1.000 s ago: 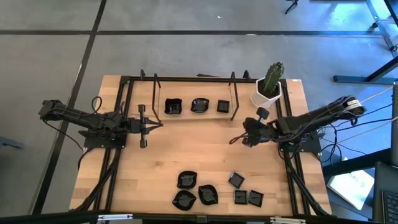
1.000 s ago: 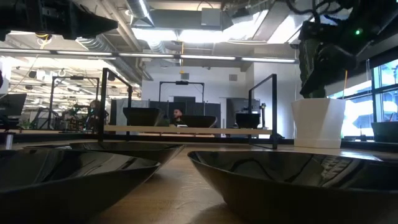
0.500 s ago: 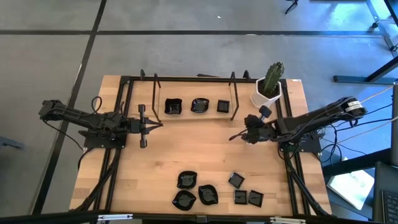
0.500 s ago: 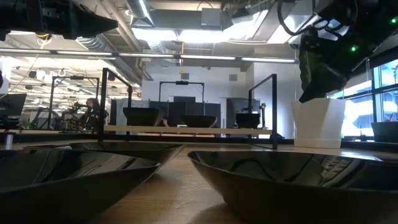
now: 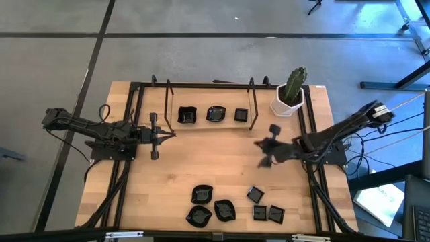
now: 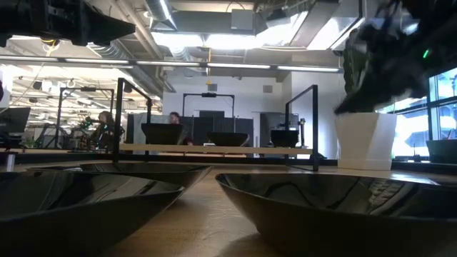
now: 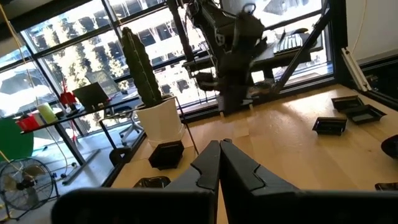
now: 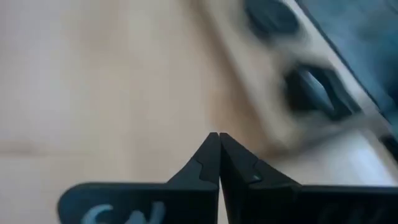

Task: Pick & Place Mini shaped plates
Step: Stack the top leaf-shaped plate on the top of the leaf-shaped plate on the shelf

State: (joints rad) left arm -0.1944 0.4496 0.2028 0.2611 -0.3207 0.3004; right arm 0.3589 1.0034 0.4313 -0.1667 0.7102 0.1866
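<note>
Three mini shaped plates (image 5: pixel 216 113) stand in a row on a low wooden shelf (image 5: pixel 201 124) at the far side. Several more lie on the table near its front edge: wavy-rimmed ones (image 5: pixel 201 195) and square ones (image 5: pixel 267 214). My left gripper (image 5: pixel 173 136) is shut, level above the table's left half, and holds nothing. My right gripper (image 5: pixel 259 145), also shut with nothing in it, hangs blurred above the table's right half. It slants down, between the shelf and the square plates. Both wrist views show fingertips meeting: left (image 7: pixel 219 148), right (image 8: pixel 219 138).
A white pot with a green cactus (image 5: pixel 290 94) stands at the far right corner, close behind my right arm. Black frame rods (image 5: pixel 253 101) rise at both ends of the shelf. Bare wood lies in the table's middle (image 5: pixel 215 158). Two plates (image 6: pixel 343 214) fill the low view's foreground.
My right gripper has swung a little toward the table's near edge and lower, tipping its fingers downward and rolling; it shows blurred now. It stays shut. No plate has moved.
</note>
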